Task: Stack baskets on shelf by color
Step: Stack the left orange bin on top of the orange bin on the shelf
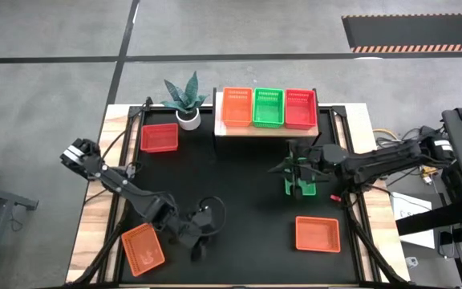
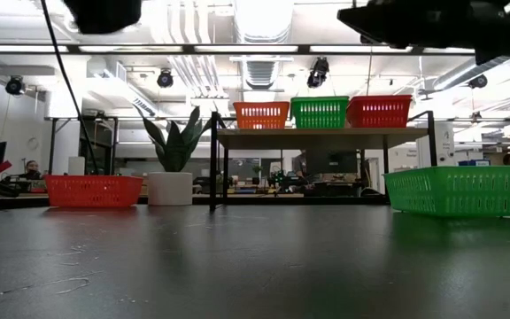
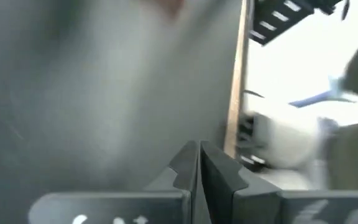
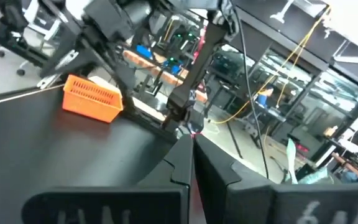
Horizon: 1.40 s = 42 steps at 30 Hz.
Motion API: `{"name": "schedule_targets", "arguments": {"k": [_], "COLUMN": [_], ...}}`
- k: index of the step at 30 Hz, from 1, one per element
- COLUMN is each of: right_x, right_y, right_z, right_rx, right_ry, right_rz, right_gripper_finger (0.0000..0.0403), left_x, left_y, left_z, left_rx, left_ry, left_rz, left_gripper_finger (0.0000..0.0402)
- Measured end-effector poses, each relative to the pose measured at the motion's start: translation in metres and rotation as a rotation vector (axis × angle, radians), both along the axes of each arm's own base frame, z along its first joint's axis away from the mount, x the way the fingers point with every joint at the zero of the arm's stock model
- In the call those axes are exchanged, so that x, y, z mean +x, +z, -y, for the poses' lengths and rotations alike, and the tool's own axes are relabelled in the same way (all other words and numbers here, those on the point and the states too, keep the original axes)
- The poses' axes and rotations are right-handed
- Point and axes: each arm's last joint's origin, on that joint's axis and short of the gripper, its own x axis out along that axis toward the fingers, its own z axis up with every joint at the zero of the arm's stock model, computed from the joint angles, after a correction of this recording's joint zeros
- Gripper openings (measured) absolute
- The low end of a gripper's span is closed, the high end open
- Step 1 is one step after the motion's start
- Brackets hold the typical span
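High view: the right gripper (image 1: 297,170), fingers together and empty, hovers over the green basket (image 1: 299,186) right of centre. The left gripper (image 1: 200,241), fingers together, waits at lower centre. Risk: closed fingers descending could shove the basket rather than grip its rim.

Three baskets (image 1: 268,107) abreast on shelf (image 1: 266,130)

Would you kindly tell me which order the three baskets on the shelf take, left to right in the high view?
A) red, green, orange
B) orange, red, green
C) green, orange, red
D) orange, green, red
D: on the shelf, the orange basket sits at the left, the green basket in the middle and the red basket at the right.
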Motion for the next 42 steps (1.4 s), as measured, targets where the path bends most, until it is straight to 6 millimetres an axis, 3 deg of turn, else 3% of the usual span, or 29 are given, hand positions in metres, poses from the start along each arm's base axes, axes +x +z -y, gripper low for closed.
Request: {"name": "schedule_targets", "arguments": {"k": [6, 12, 20, 26, 30, 35, 42], "right_x": [-0.011, -0.018, -0.018, -0.018, -0.018, -0.018, -0.018], "right_y": [-0.007, -0.007, -0.007, -0.008, -0.01, -0.01, -0.01], "right_z": [0.001, 0.001, 0.001, 0.001, 0.001, 0.001, 0.001], "right_rx": [0.032, 0.062, 0.064, 0.065, 0.065, 0.065, 0.074], "right_ry": [-0.003, -0.001, -0.001, -0.002, -0.003, -0.003, -0.002], "right_rz": [-0.009, 0.001, -0.004, -0.016, -0.031, -0.032, -0.035], "right_gripper_finger": [0.0009, 0.0009, 0.0009, 0.0009, 0.0009, 0.0009, 0.0009], "left_x": [-0.025, -0.059, -0.09, -0.102, -0.111, -0.12, -0.12], "left_y": [0.003, -0.003, -0.009, -0.015, -0.02, -0.031, -0.051], "left_z": [0.027, 0.041, 0.049, 0.061, 0.07, 0.075, 0.079], "left_rx": [-0.231, -0.112, 0.084, 0.091, 0.078, 0.063, 0.006], "left_ry": [0.091, 0.096, -0.025, -0.126, -0.174, -0.159, -0.181], "left_rz": [-0.261, -0.592, -0.714, -0.707, -0.686, -0.696, -0.652], "left_gripper_finger": [0.0, 0.0, 0.0, 0.0007, 0.0045, 0.0123, 0.0206]}}
